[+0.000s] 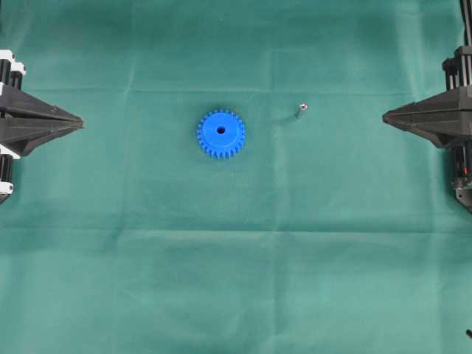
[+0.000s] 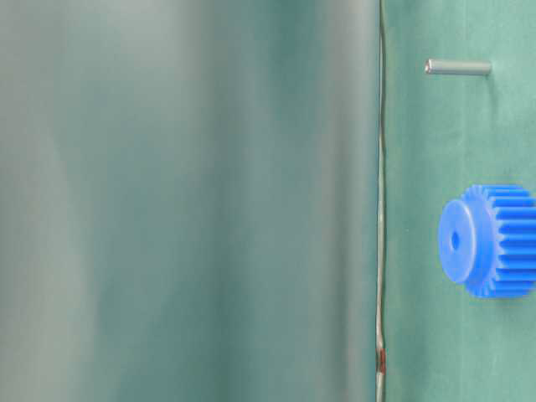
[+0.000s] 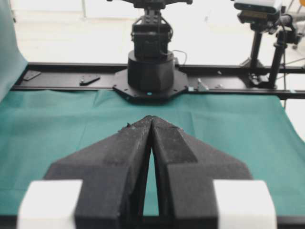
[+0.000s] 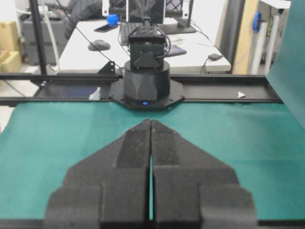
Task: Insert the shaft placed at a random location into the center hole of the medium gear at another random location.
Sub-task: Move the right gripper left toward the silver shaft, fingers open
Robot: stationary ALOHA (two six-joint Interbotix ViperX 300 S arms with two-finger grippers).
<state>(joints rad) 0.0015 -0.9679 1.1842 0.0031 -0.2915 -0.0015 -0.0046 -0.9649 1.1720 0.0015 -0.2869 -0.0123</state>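
The medium gear (image 1: 221,134), bright blue with a toothed rim, lies flat on the green cloth near the middle; its center hole (image 1: 221,130) shows dark in the hub. The shaft (image 1: 301,111), a tiny silver pin, stands to the gear's right, apart from it. The table-level view shows the gear (image 2: 490,240), its center hole (image 2: 455,240) and the shaft (image 2: 457,67) too. My left gripper (image 1: 80,123) sits at the far left edge, shut and empty. My right gripper (image 1: 386,116) sits at the far right edge, shut and empty. Both wrist views show tips together, left gripper (image 3: 151,119) and right gripper (image 4: 150,121), with neither the gear nor the shaft in sight.
Green cloth (image 1: 236,280) covers the whole table. The opposite arm's black base (image 3: 150,71) stands at the cloth's far edge in the left wrist view, and another black base (image 4: 147,81) likewise in the right wrist view. A blurred cloth fold fills the left of the table-level view.
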